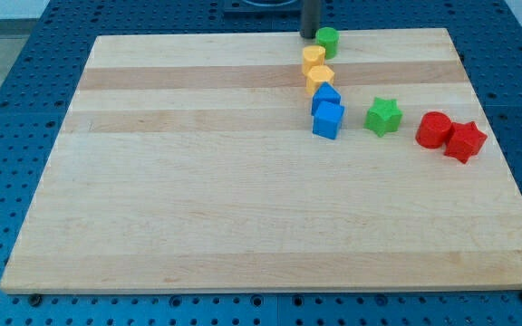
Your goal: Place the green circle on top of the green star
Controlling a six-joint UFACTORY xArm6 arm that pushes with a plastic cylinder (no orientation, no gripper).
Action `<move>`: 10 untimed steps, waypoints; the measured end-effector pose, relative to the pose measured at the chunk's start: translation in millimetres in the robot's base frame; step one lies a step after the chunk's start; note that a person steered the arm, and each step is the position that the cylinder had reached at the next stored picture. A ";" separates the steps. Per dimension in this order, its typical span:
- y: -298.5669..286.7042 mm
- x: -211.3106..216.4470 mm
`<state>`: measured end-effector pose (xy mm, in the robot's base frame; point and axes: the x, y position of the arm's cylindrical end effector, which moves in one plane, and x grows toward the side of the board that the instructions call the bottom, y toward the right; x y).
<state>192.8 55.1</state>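
Pale wooden surface [243, 208] lying on blue perforated bench [7, 100], filling most of view. Sitting in a curved line near top centre: green circle [328, 41], two yellow blocks [314, 59] [320, 78], two blue blocks [326, 97] [328, 119]. Green star [383, 116] resting right of blue pair, well apart from circle; orientation unclear. Red cylinder [434, 129] touching red star [465, 140]. My tip [310, 35] standing just left of green circle. No fingers fitted; rod only.
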 end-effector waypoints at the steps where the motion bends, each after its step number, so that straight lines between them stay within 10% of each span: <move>1: -10.2 0.1; 10: 84.8 32.9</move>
<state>225.7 139.9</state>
